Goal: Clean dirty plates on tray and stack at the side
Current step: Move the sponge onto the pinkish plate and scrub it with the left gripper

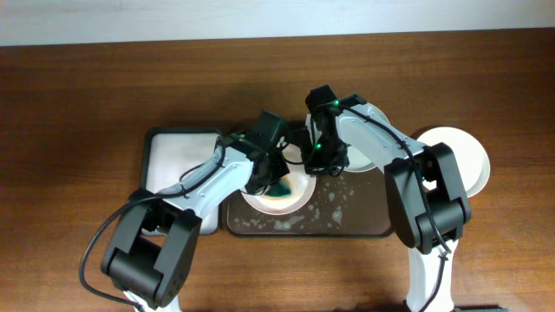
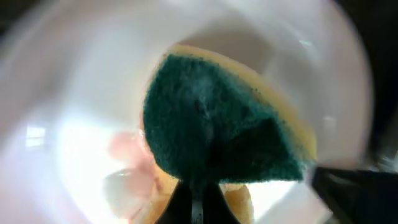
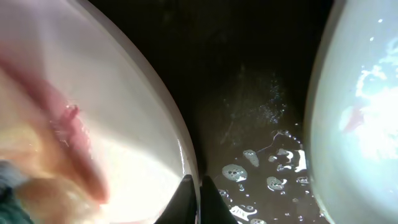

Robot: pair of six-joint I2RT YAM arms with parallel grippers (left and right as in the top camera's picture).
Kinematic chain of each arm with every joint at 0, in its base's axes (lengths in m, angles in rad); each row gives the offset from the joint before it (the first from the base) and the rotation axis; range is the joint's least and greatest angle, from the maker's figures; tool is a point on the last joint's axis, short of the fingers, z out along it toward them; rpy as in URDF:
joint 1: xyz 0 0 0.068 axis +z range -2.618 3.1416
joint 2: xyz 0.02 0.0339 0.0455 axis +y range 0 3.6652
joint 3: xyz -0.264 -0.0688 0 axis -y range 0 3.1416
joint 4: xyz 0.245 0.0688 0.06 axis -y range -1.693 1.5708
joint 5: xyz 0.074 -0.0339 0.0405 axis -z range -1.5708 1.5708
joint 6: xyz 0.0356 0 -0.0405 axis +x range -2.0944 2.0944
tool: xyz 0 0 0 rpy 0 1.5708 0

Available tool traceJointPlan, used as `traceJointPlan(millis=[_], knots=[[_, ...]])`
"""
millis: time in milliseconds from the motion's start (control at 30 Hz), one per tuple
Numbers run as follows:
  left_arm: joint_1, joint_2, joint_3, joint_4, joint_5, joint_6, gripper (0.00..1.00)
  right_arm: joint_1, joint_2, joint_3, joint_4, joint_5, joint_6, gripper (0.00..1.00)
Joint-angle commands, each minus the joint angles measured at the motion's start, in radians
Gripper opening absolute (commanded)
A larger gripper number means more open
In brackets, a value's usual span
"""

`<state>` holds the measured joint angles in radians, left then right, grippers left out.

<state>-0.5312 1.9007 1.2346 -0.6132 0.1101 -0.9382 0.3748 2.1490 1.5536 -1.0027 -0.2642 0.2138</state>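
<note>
Sponge [image 2: 211, 124], green scouring face up over a yellow body, fills the left wrist view. The left gripper [image 2: 198, 196] is clenched on its lower edge.

The sponge presses into the well of the smeared plate [image 2: 68, 87]. A pink-red smear [image 2: 134, 152] shows just left of the sponge, not yet covered by it.

This plate sits in the left half of the dark brown tray [image 1: 347, 224], mid-desk and a little toward the near edge. A white black-rimmed tray [image 1: 169, 156] lies just beside it, toward the left edge.

The right gripper [image 3: 199, 194] is closed on the plate's right rim, one finger on each side. The rim curves down into the pinch.

Judgement: this is the scrubbing step.
- Sweep the sponge left across the smear with the green face flat.
- Use light downward pressure so the plate does not lever out of the rim pinch.
- The right grip should hold firm, since the wet rim looks slippery.

Soap bubbles [image 3: 261, 168] dot the tray floor to the right of the pinch. A second plate [image 3: 364, 74], bearing a red mark, lies near but apart from the first.

A side plate [image 1: 460, 156] rests on the desk toward the right edge, off the tray.
</note>
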Motion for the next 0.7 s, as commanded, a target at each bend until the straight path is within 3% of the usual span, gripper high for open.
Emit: traceJointPlan(millis=[0,133,200,233,500,667], knots=[[0.005,0.003,-0.005,-0.108,-0.266,-0.012,0.0,0.006,0.0,-0.018,-0.008,0.01,0.005,0.04],[0.06,-0.042,0.006,-0.125,-0.29,0.072,0.0,0.005,0.0,-0.018,-0.013,0.01,0.004,0.04],[0.063,-0.127,0.029,-0.049,-0.18,0.225,0.0,0.005,0.0,-0.018,-0.013,0.01,0.004,0.04],[0.063,-0.142,0.029,-0.007,-0.114,0.24,0.0,0.005,0.0,-0.018,-0.013,0.01,0.005,0.04],[-0.011,0.014,0.021,0.121,-0.016,0.192,0.0,0.006,0.0,-0.018,-0.014,0.01,0.005,0.04],[-0.063,0.018,0.018,0.149,-0.198,0.192,0.0,0.006,0.0,-0.018,-0.018,0.01,0.005,0.04]])
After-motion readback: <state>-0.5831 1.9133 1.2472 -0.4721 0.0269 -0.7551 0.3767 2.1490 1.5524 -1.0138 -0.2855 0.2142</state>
